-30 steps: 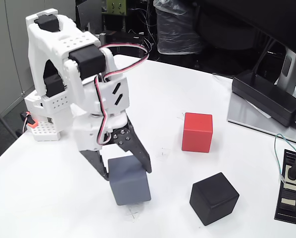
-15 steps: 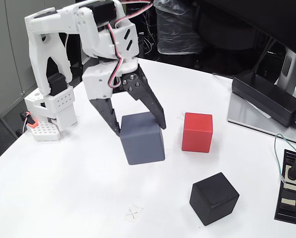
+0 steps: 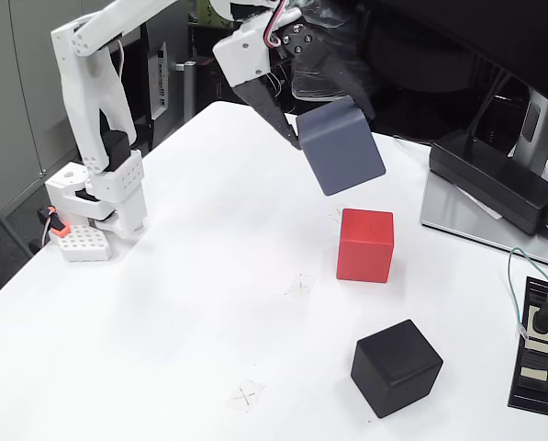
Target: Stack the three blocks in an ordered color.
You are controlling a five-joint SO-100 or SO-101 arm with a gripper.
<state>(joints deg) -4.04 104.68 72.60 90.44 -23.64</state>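
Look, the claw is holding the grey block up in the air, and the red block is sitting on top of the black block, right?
Not quite. The claw does hold the grey block up in the air, but the red block is not on top of the black block. The fixed view shows both sitting on the white table, apart from each other.

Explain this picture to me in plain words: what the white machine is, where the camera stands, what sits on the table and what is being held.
The white machine is a small robot arm bolted at the table's left edge. One fixed camera looks down at it from the front. Its gripper, a two-finger claw, is shut on the grey block, which hangs tilted in the air above the red block. The red block and the black block rest on the white table, apart from each other. At the right lie a black power adapter and a power strip.
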